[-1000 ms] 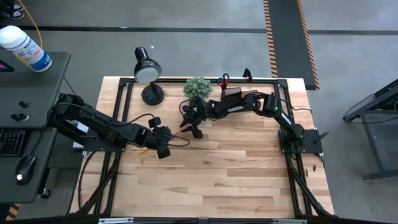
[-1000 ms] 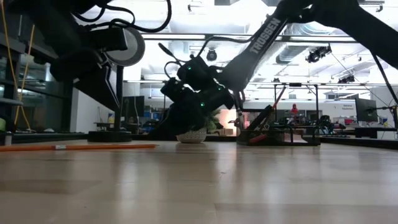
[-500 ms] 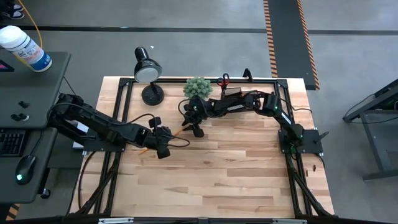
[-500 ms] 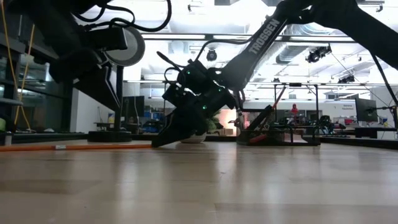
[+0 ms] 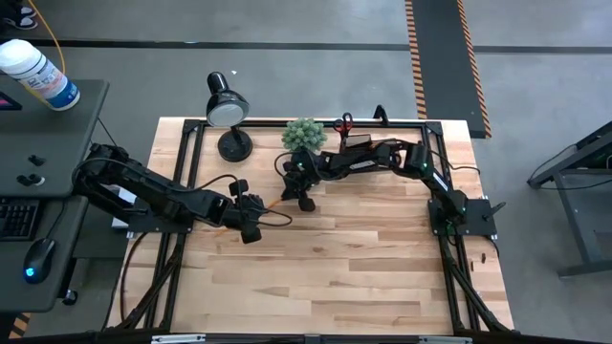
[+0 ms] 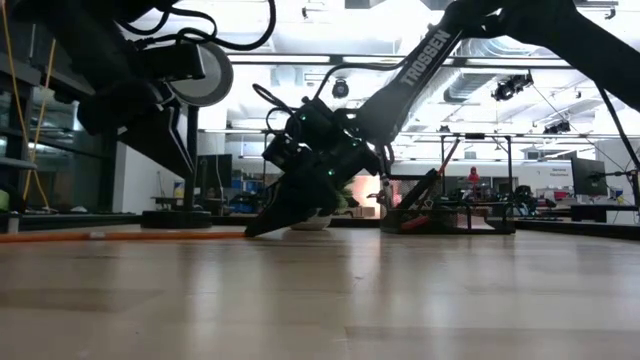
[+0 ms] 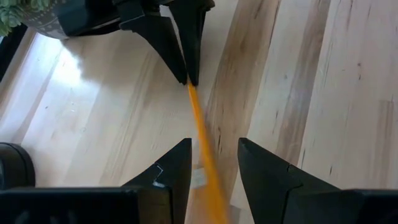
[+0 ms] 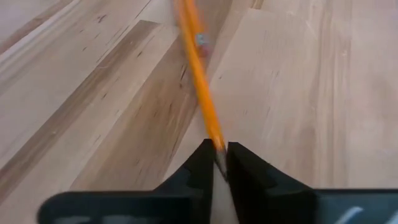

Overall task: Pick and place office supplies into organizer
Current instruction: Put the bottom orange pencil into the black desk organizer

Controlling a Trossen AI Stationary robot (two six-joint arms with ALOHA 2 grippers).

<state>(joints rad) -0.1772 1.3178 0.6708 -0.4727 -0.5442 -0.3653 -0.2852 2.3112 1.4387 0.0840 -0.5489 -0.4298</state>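
An orange pencil (image 5: 273, 202) lies flat on the wooden table (image 5: 363, 277), also in the low view (image 6: 130, 237). My right gripper (image 8: 217, 157) is down at the pencil's end nearest the plant, shut on it; it shows too in the high view (image 5: 287, 195) and the low view (image 6: 252, 232). My left gripper (image 7: 214, 163) is open over the pencil's middle, one finger on each side, apart from it (image 5: 256, 213). The black organizer (image 5: 360, 143), with red-handled scissors (image 5: 344, 122) standing in it, sits at the far edge. My right gripper pinches the pencil's tapered end (image 8: 217, 144) between its two fingertips (image 7: 188, 78). The fingers come slanting down from the table's far right side, roughly in line with the pencil. The rest of the pencil (image 8: 193, 50) lies on the table.
A green plant ball in a pot (image 5: 303, 134) stands just behind my right gripper. A black desk lamp (image 5: 228, 110) sits at the far left of the table. Black frame rails run along the table's edges. Bare wood lies toward the near edge.
My right gripper has come down from above the table toward the pencil's end and tipped, so its fingertips now reach table height. The pencil has stayed in place. My left gripper has kept still.
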